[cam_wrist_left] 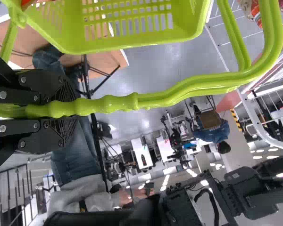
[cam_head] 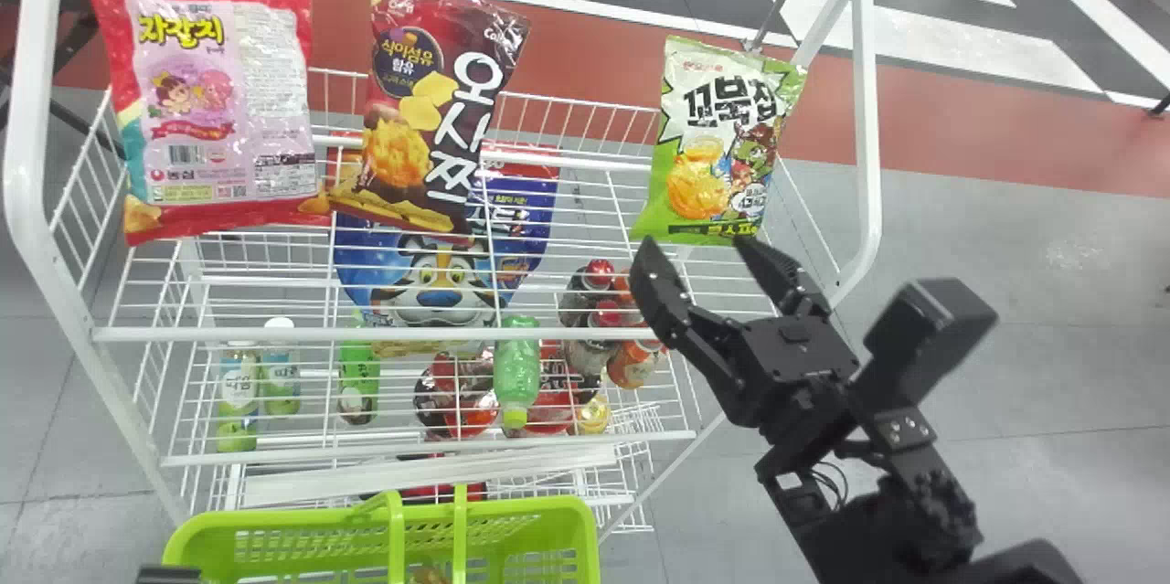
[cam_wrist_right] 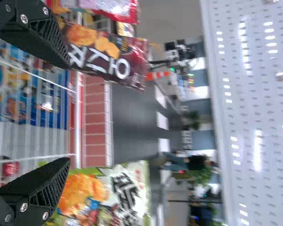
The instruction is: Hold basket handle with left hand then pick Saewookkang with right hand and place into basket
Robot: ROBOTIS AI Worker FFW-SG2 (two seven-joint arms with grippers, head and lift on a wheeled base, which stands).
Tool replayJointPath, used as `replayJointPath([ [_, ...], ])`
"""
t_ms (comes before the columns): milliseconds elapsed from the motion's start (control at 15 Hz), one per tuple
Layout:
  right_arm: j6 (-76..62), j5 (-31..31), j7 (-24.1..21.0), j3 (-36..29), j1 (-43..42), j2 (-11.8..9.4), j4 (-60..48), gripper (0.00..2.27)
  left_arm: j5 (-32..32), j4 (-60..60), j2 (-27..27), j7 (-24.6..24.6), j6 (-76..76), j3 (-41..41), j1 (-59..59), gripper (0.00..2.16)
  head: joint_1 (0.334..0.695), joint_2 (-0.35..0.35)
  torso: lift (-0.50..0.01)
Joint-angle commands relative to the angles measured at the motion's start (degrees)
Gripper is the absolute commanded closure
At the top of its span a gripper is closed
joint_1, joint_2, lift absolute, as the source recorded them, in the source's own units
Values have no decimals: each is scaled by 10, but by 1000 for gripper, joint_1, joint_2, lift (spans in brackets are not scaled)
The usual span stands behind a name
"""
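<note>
My right gripper [cam_head: 697, 259] is open just in front of the shelf, near the lower edge of a green snack bag [cam_head: 720, 141]; in the right wrist view, my right gripper [cam_wrist_right: 67, 114] has nothing between its fingers. I cannot identify a Saewookkang bag on the rack. The green basket [cam_head: 599, 547] is at the bottom of the head view, with a small orange-brown part of something inside. In the left wrist view, my left gripper [cam_wrist_left: 68, 110] is shut on the basket handle [cam_wrist_left: 115, 103], beside the basket's wall [cam_wrist_left: 118, 44].
A white wire rack [cam_head: 393, 334] carries a red-and-pink bag [cam_head: 218, 100] and a brown bag [cam_head: 430, 100] at the left of its top level. A blue bag [cam_head: 439, 282] and several bottles are lower. A gap separates the brown bag from the green one.
</note>
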Motion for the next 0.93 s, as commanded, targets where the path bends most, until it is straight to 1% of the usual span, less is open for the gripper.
replayJointPath([
  [0, -121, 11, 0, 12, 35, 1, 40, 110, 0, 1, 2, -2, 0, 0, 3, 1774, 695, -350, -19],
  [467, -100, 5, -13, 8, 65, 1, 37, 110, 2, 1, 0, -11, -53, 11, 39, 1774, 695, -350, -19],
  [667, -58, 5, -22, 7, 69, 1, 26, 90, 4, 1, 0, -14, -53, 16, 41, 1774, 695, -350, -19],
  [867, -51, 5, -30, 7, 69, 3, 25, 83, 4, 1, 0, -17, -53, 18, 44, 1774, 695, -350, -19],
])
